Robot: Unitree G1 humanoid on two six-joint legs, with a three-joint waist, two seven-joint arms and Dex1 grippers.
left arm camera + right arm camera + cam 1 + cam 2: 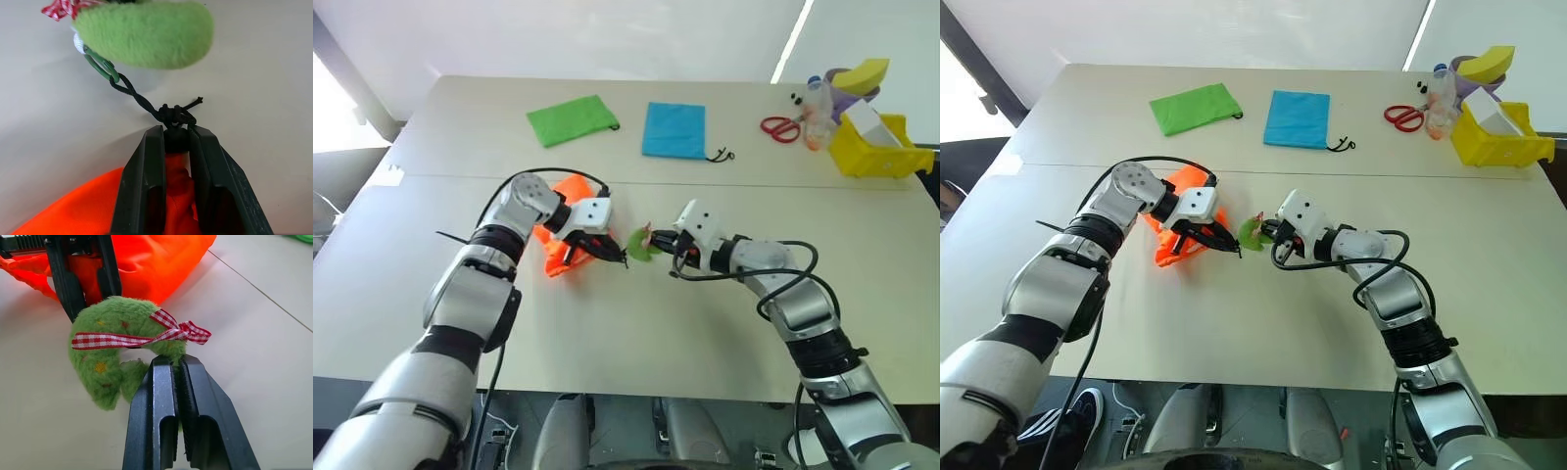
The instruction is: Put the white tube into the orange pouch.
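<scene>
Pale and broad, your desk (636,323) carried the orange pouch (566,241) directly under your left end effector (174,139), whose fingers were pinched onto the pouch's dark cord (146,105) at its knot. Just ahead of it, your right end effector (178,369) was clamped tight on a green plush ring (110,355) tied with a red checked ribbon (146,337). I could not see the white tube anywhere near either end effector.
</scene>
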